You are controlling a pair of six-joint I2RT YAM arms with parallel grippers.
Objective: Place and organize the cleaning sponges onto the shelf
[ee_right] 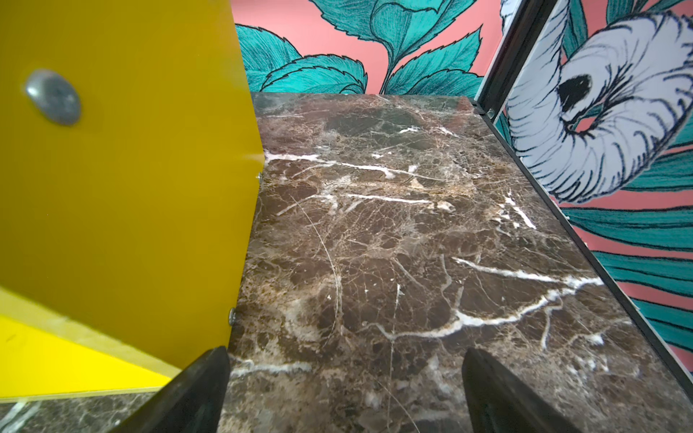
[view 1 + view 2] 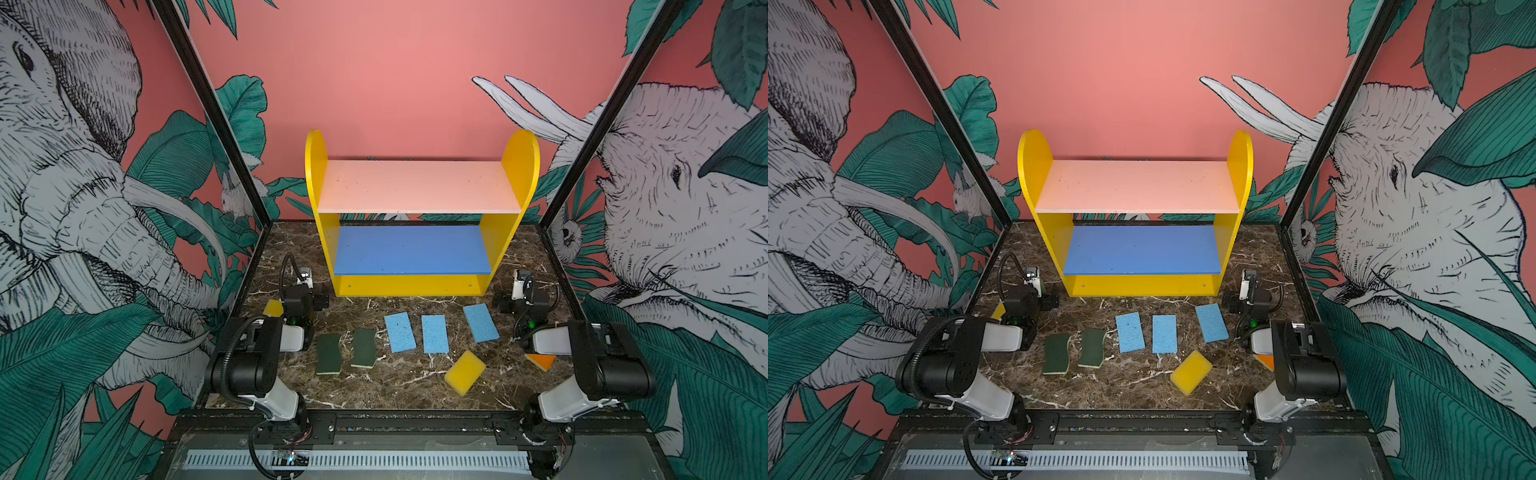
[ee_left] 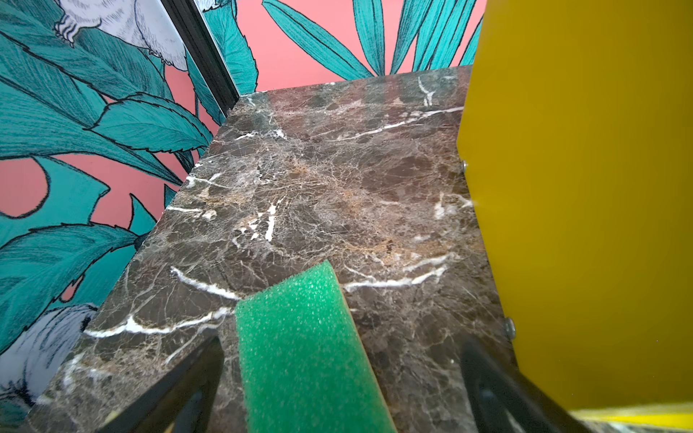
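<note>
Marble tabletop (image 2: 415,390), in both top views: we saw the shelf (image 2: 519,166) at the back and, on the marble before it, three light-blue sponges (image 2: 434,333), two dark-green sponges (image 2: 329,354), two yellow sponges (image 2: 465,372) and an orange sponge (image 2: 540,360). Left wrist view: we found the left gripper (image 3: 341,348) spread wide, with a bright green sponge (image 3: 303,356) lying ungripped between its jaws, beside the shelf's yellow side. Right wrist view: the right gripper (image 1: 345,356) stood equally wide over marble, holding nothing.
</note>
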